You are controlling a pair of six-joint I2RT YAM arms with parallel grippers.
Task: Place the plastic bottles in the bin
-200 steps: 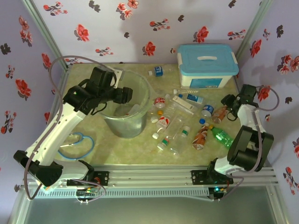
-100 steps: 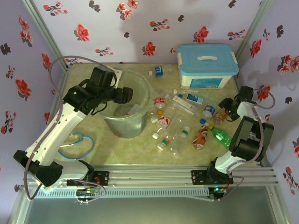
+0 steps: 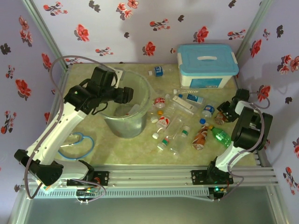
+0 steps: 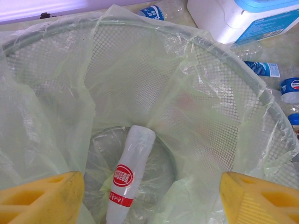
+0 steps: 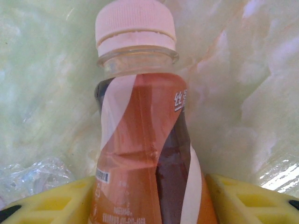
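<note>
The bin, a grey mesh bucket lined with a clear bag, stands left of centre. My left gripper hangs open over its mouth, nothing between its yellow fingers. One clear bottle with a red label lies on the bin's bottom, inside the rim. Several plastic bottles lie scattered right of the bin, among them a green one and a clear one. At the far right my right gripper is closing on an orange-labelled bottle with a pale cap, a finger at each side.
A white box with a light-blue lid stands at the back right. A blue tube loop lies on the table left of the bin. Floral walls close in the sides and back, and a metal rail runs along the front.
The right arm has pulled in toward the orange-labelled bottle and its jaws are closing on it. The left arm has stayed still over the bin.
</note>
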